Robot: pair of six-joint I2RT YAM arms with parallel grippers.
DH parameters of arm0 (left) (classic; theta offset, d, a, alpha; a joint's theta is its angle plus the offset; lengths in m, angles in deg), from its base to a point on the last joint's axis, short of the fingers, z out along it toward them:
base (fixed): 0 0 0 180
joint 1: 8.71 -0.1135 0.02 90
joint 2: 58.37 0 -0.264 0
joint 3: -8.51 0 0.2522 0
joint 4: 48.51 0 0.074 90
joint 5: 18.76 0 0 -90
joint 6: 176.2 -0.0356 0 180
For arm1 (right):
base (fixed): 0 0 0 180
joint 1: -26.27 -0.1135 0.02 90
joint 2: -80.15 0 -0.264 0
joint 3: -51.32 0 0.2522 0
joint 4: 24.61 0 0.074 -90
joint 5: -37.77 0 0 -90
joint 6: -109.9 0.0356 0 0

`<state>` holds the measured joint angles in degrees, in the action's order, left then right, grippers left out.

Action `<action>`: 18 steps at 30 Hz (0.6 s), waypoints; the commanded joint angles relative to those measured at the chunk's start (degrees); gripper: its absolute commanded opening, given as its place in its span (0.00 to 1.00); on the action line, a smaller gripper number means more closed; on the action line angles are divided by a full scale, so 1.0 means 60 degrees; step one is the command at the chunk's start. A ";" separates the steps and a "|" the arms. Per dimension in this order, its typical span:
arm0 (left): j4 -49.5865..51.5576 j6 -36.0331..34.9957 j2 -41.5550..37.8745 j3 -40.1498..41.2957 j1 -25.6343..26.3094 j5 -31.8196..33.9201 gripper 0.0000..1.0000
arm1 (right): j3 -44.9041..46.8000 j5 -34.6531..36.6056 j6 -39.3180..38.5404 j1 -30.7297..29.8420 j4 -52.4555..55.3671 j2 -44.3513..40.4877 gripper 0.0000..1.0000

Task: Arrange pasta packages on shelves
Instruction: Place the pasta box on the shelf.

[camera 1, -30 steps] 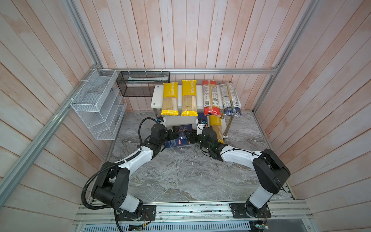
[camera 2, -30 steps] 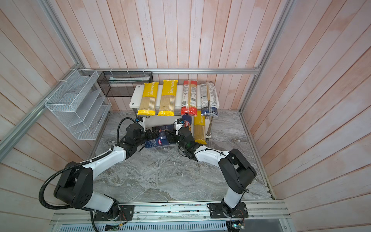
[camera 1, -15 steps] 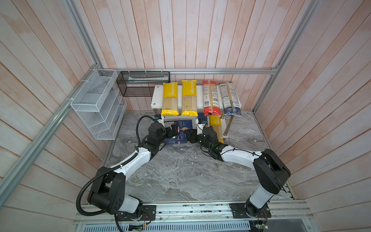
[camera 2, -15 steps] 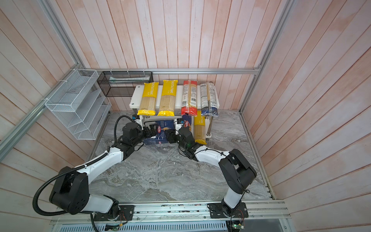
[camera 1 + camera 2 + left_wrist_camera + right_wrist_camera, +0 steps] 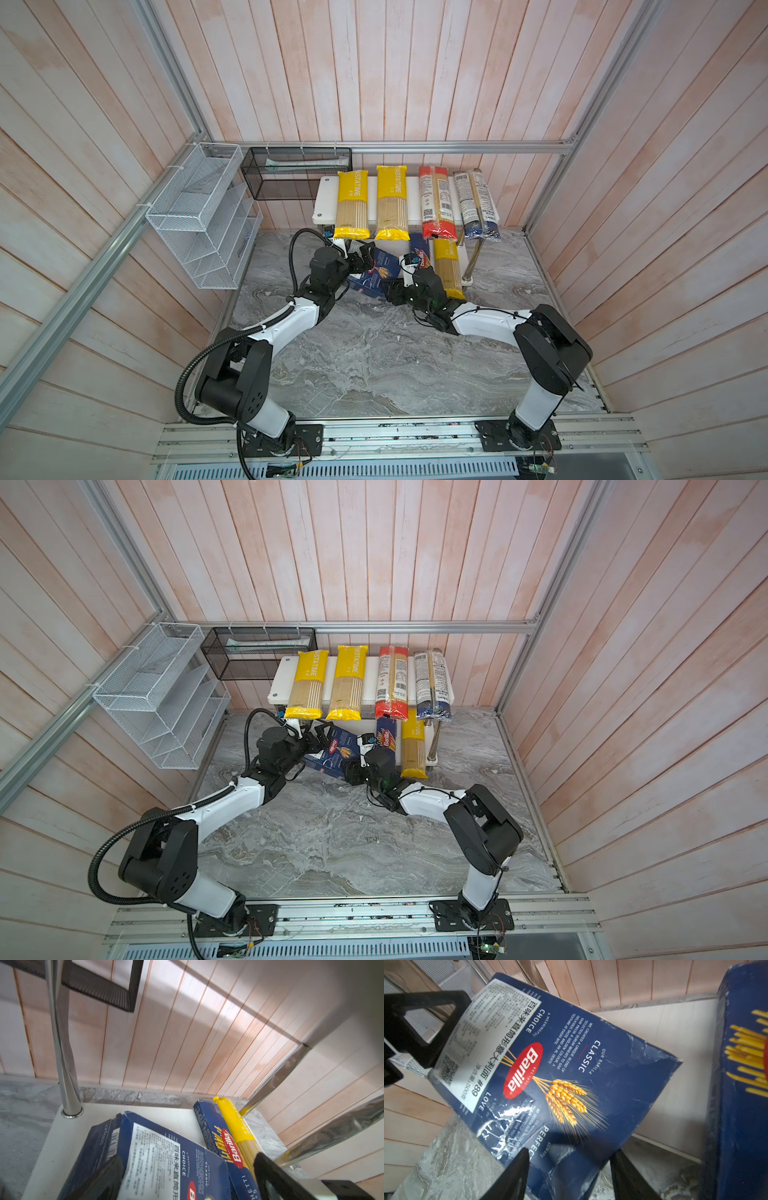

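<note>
- A small two-tier rack (image 5: 478,257) with chrome legs stands on a grey marble surface (image 5: 374,353), against the back wall.
- Four long bags lie side by side on the rack's top shelf (image 5: 326,203), their ends overhanging its front edge. From the rack's left end they are a first yellow PASTATIME bag (image 5: 352,203), a second yellow PASTATIME bag (image 5: 391,203), a red-ended bag (image 5: 436,203) and a dark-blue-ended bag (image 5: 476,203).
- On the rack's lower shelf (image 5: 68,1140), toward its right end, a third yellow PASTATIME bag (image 5: 448,266) lies lengthwise. A flat Barilla box (image 5: 419,255) lies close against its left side.
- A tilted Barilla box (image 5: 378,272) sits askew at the rack's left front. One end is over the lower shelf's white board and the other juts past the rack's front, over the surface.
- The right arm (image 5: 486,324) reaches to the rack's front. Its right jaws are half spread and closed on the tilted box's near end, with fingers (image 5: 512,1178) on either side of it.
- The left arm (image 5: 299,320) reaches toward the rack's left front leg. Its left jaws stand wide at the tilted box's labelled side. They do not grip it.
- A black mesh basket (image 5: 291,174) hangs just left of the rack's top shelf, and a white wire basket (image 5: 199,216) hangs farther left.
</note>
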<state>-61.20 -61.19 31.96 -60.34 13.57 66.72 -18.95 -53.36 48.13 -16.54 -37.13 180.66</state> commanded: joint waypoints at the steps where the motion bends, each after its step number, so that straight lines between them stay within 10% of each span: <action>1: -0.0551 0.0372 0.0342 -0.0294 0.0492 -0.1926 1.00 | -0.0688 -0.1086 -0.0369 -0.0255 -0.1985 -0.0315 0.60; 18: 0.0585 -0.0004 0.0964 -0.1214 -0.0067 -0.1766 1.00 | -0.1353 -0.1376 -0.0046 0.0406 -0.1570 0.0444 0.62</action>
<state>-60.28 -59.44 36.81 -64.36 13.31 55.66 -24.06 -59.85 47.52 -14.57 -44.58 182.06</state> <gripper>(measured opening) 0.998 0.619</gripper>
